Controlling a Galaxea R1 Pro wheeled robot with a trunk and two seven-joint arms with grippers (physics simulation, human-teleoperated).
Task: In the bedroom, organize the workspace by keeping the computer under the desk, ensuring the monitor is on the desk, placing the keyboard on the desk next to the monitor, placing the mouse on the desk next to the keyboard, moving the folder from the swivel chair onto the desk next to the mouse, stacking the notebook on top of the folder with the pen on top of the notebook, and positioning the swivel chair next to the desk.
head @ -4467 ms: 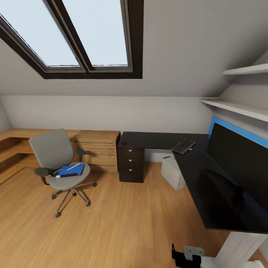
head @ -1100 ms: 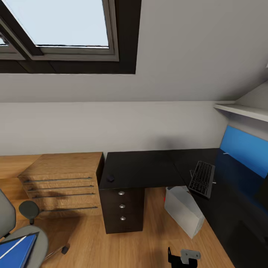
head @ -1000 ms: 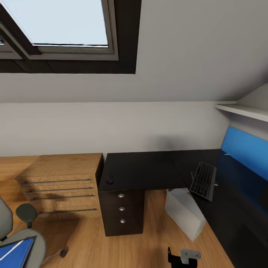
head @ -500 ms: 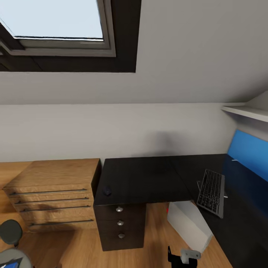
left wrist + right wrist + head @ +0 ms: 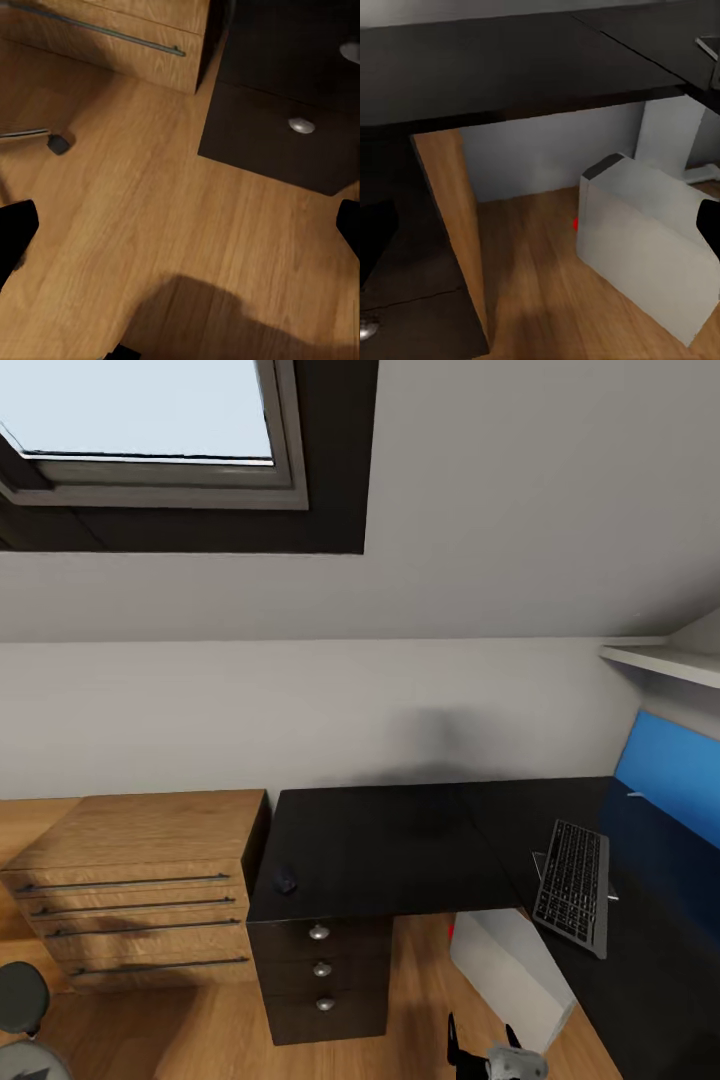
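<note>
The head view has swung right and drawn nearer, so the swivel chair point(image 5: 22, 1015) has slid almost out at the lower left corner, its folder gone from sight. Beside it stands the wooden drawer chest point(image 5: 135, 890), then the black table point(image 5: 390, 850) with the small dark mouse point(image 5: 285, 880) at its front left edge. Further right, the computer point(image 5: 510, 975) stands under the table and the keyboard point(image 5: 573, 885) lies on top. The left pincer point(image 5: 180, 232) hangs open over the floor; the right pincer point(image 5: 540, 240) is open too, facing the computer. The robot seems to be approaching the table, likely for the mouse.
</note>
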